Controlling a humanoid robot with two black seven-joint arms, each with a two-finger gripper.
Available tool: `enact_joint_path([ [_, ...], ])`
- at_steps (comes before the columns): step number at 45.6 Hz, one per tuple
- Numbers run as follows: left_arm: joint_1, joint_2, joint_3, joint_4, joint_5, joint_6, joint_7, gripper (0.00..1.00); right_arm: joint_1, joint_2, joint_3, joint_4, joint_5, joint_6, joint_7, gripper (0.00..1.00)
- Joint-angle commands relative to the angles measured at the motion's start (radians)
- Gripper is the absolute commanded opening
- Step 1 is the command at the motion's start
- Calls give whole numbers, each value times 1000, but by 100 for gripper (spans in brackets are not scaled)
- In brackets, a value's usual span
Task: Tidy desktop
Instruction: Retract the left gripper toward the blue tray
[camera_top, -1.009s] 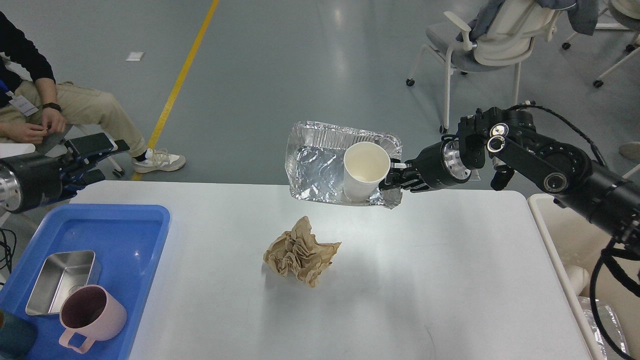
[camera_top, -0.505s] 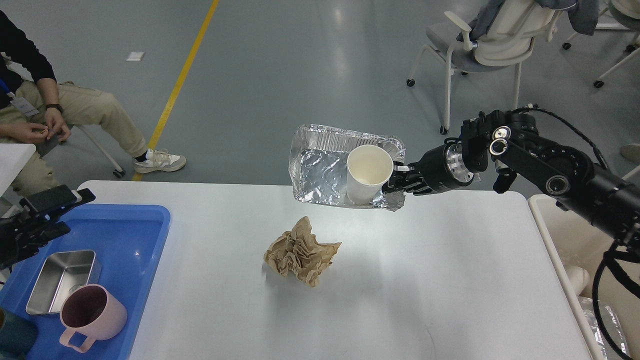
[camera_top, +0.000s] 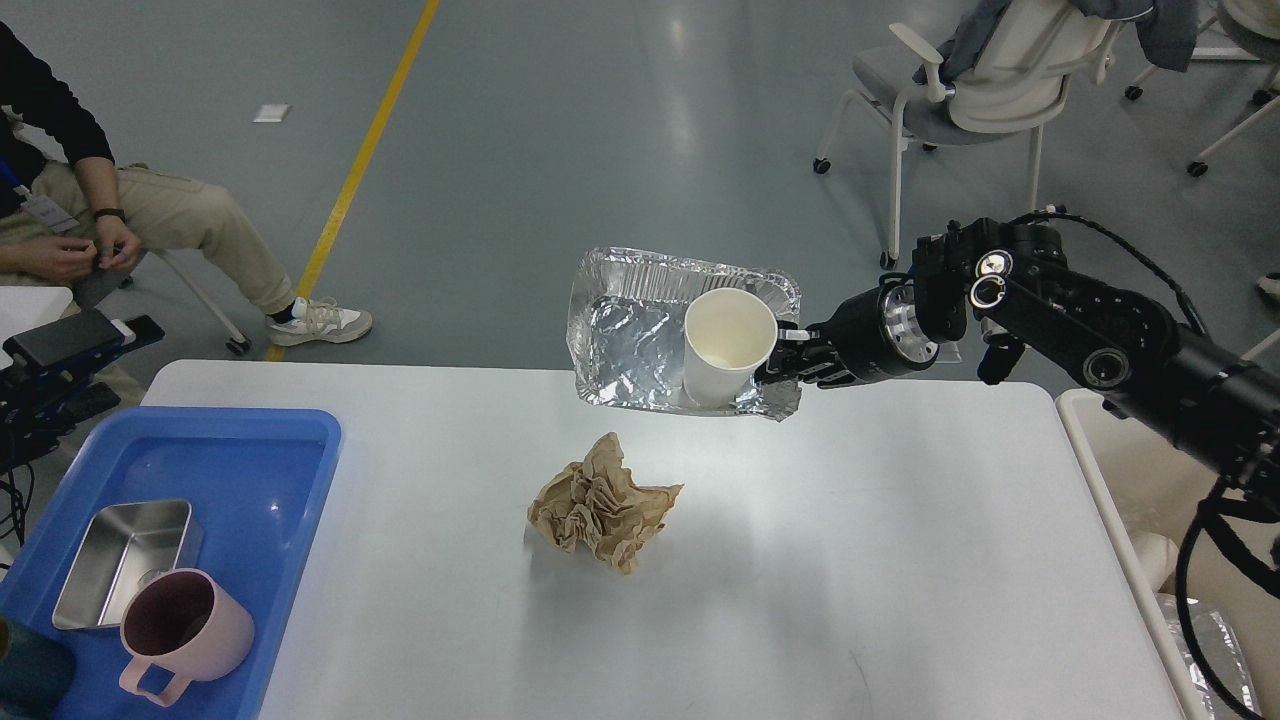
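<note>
The right gripper (camera_top: 790, 358) is clamped on the right edge of a foil tray (camera_top: 630, 340), holding it above the far edge of the desktop (camera_top: 800, 560), tilted so its inside faces the camera — a white paper cup (camera_top: 725, 345) stands inside the tray at its right end, just beside the fingers. The desktop spreads across the near half of the view, white and wide. Near its middle lies a crumpled brown paper ball (camera_top: 600, 502), well apart from the tray. At the left, a blue tray (camera_top: 285, 450) sits on the desktop, holding a steel container (camera_top: 125, 560) and a pink mug (camera_top: 180, 630) touching it on the near side. The left gripper (camera_top: 70, 350) shows at the far left edge, dark — whether its jaws are open or closed I cannot tell. A beige bin (camera_top: 1095, 470) stands just beside the desktop's right edge.
</note>
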Motion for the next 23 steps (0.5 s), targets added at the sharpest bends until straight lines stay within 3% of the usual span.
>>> enact_joint_path([
  [1, 1, -123, -1, 104, 60, -4, 3, 97, 2, -1, 0, 2, 0, 0, 0, 0],
  [13, -39, -361, -1, 313, 689, -119, -16, 97, -1, -5, 1, 6, 0, 0, 0, 0],
  [23, -73, -603, 1, 456, 1123, -141, -77, 97, -3, 1, 6, 6, 0, -3, 0, 0],
])
